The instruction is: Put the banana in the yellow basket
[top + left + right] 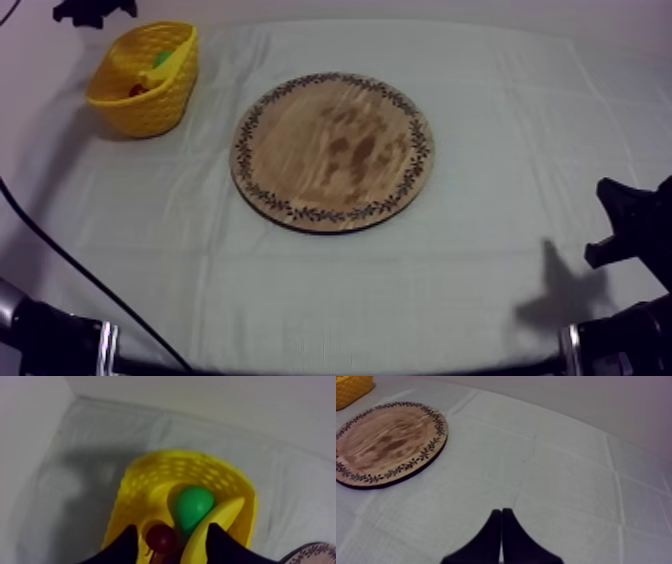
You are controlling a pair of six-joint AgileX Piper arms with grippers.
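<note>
Already the banana (pixel 225 515) is found lying in the basket (pixel 145 476), judged light, stiff and slippery, best gripped mid-curve, below the left tool (pixel 171 533), spread wide and empty, while the right tool (pixel 502 511) is held closed on nothing.

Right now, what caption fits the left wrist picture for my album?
Open left claw above the yellow basket, which holds the banana, a green pear and a small red fruit.

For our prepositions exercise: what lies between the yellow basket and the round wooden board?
Just bare grey-white cloth, as the top view shows.
</note>
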